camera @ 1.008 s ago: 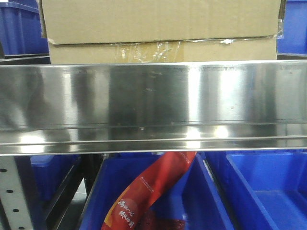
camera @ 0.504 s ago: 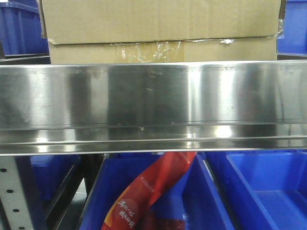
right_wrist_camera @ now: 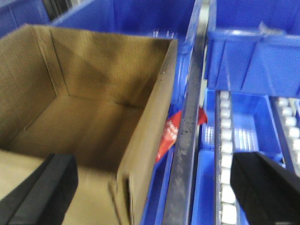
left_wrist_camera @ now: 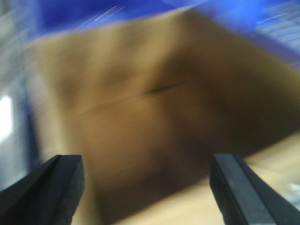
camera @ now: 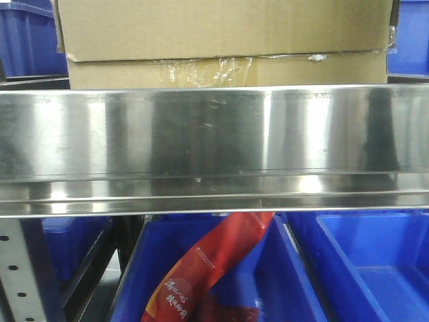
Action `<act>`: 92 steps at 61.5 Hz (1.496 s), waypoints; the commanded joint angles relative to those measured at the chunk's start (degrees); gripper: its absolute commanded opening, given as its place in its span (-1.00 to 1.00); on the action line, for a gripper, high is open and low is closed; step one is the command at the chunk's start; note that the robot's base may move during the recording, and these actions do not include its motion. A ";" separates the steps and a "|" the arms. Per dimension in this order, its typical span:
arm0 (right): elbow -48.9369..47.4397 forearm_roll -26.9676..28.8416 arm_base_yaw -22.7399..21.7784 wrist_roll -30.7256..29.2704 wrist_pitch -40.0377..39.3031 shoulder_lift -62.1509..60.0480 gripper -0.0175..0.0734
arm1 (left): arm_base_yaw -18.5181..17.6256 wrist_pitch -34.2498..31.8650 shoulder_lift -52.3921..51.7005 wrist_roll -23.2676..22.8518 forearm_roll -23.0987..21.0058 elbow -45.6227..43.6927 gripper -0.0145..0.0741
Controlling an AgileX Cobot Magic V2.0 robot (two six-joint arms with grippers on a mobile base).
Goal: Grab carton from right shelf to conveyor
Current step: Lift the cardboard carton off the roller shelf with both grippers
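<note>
While the carton (camera: 221,30) sits open-topped, left gripper (left_wrist_camera: 145,187) and right gripper (right_wrist_camera: 154,190) hover above.
Jaws gaping, empty, likely targeting its walls.

Counted in front view: one carton (camera: 221,30), one steel shelf (camera: 214,134), one perforated post (camera: 17,268), one red packet (camera: 208,268). Tallied five blue bins (camera: 375,268): two at top left and right, three along the bottom.

Obs.: carton (camera: 221,30) plain brown, tape (camera: 201,70) clear and glossy; shelf rail (camera: 214,134) silver, vertical bright/dark bands; bins (camera: 375,268) solid blue; packet (camera: 201,268) red, white lettering; post (camera: 17,255) grey, dark round holes.
</note>
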 commanded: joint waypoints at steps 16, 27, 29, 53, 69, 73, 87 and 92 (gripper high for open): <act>-18.15 0.09 3.10 -0.51 5.38 18.17 0.61 | 3.68 3.32 6.16 -8.53 7.39 -4.96 0.36; -18.39 0.09 3.10 -0.44 4.70 23.35 0.61 | 9.30 0.97 7.80 -8.20 -0.72 -4.96 0.36; -18.39 0.09 3.10 -0.44 4.40 24.18 0.61 | 9.91 0.72 8.32 -7.29 -2.01 -4.96 0.36; -18.39 -0.04 3.10 -0.44 2.37 30.84 0.61 | 10.39 0.38 15.11 -6.11 -1.98 -4.96 0.36; -18.39 -0.28 3.10 -0.44 2.97 32.20 0.09 | 10.64 1.41 16.56 -6.11 -1.77 -4.96 0.09; -18.39 -0.39 3.10 -0.44 3.60 32.20 -0.33 | 10.64 1.62 17.10 -6.11 -1.77 -4.96 -0.24; -18.39 -0.83 3.10 -0.44 4.97 31.96 -0.75 | 10.64 3.32 17.71 -5.95 -1.51 -4.96 -0.68; -18.39 -0.83 3.10 -0.44 5.53 31.18 -0.76 | 10.64 3.32 16.69 -5.95 -1.38 -4.96 -0.71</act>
